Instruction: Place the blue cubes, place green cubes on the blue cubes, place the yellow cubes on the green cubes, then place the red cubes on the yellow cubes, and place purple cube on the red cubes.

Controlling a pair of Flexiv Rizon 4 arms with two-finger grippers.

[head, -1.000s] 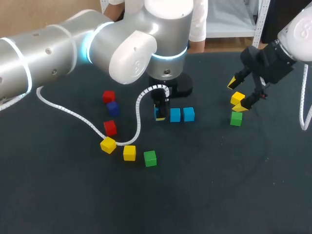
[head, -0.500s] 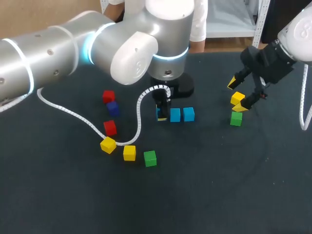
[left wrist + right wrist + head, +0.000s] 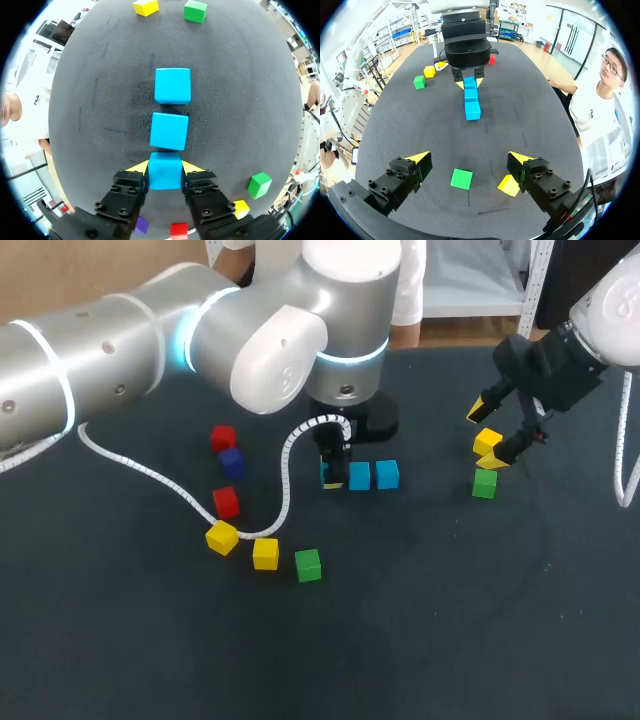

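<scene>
Three blue cubes form a row mid-table. My left gripper (image 3: 331, 480) (image 3: 165, 172) is shut on the end blue cube (image 3: 165, 171) (image 3: 325, 473), which sits close to the middle one (image 3: 169, 131) (image 3: 359, 476); the third (image 3: 172, 86) (image 3: 387, 474) lies just ahead. My right gripper (image 3: 487, 436) (image 3: 470, 161) hangs open over a yellow cube (image 3: 487, 440) (image 3: 509, 185) and a green cube (image 3: 484, 483) (image 3: 461, 178), touching neither.
At the table's left lie two red cubes (image 3: 223, 437) (image 3: 226, 502), a purple cube (image 3: 231, 461), two yellow cubes (image 3: 222, 537) (image 3: 265, 553) and a green cube (image 3: 308, 564). A white cable (image 3: 150, 475) from my left arm trails beside them.
My left arm's elbow has drifted a little to the right. The cubes and both grippers look unchanged.
</scene>
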